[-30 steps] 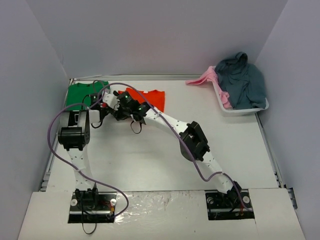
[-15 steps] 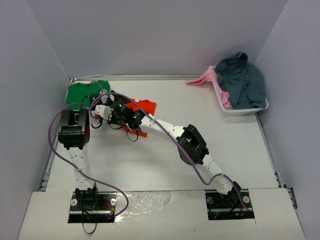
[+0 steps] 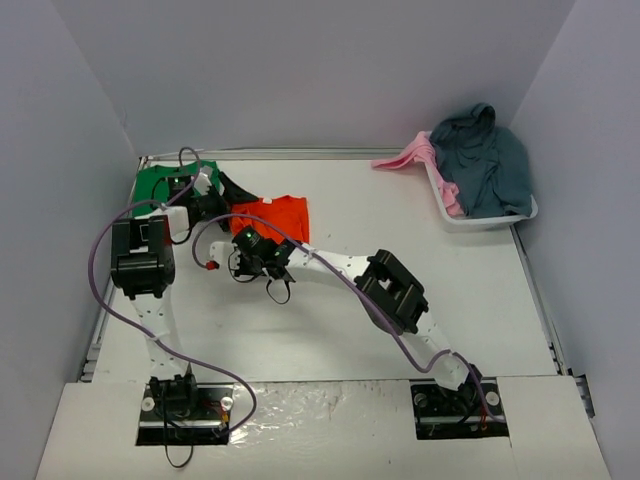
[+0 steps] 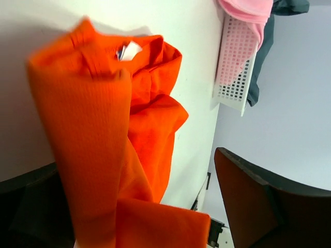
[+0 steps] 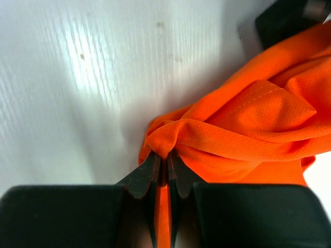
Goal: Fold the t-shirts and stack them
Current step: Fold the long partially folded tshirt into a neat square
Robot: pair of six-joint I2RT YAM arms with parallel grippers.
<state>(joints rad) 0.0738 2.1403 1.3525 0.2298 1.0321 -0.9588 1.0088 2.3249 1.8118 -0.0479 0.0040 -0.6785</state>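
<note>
Shirts are lying at the far left of the table [image 3: 300,340]. The green shirt [image 3: 158,184] is sitting as a flat patch in the far-left corner, and the orange shirt [image 3: 272,214] is lying just to its right, bunched and only partly folded.

The right gripper [image 5: 166,157] is clenching a gathered fold at the orange shirt's near edge, its fingers pressing together on the cloth just above the tabletop. It is probably gripping there so that it can pull that edge toward the front and lay the orange shirt out.

The left gripper [image 4: 137,160] is standing wide apart and grasping nothing, with orange cloth draping loosely in the gap between its fingers [image 4: 248,201]. In the overhead view it is hovering over the boundary between the two shirts, seemingly placed to take a hold on the orange shirt's far edge. Whether the cloth is touching its fingers is not clear.

Judging from the crumpled lie, the orange shirt is calling for more smoothing before going onto any stack. The thin pinch is posing the main risk, since so small a bunch could be slipping free under a quick pull.

Well apart, at the far right, a white basket [image 3: 487,218] is holding a grey-blue garment [image 3: 490,160] and a pink garment [image 3: 405,157], which is spilling over its left rim. Both are sitting out of the arms' way.
</note>
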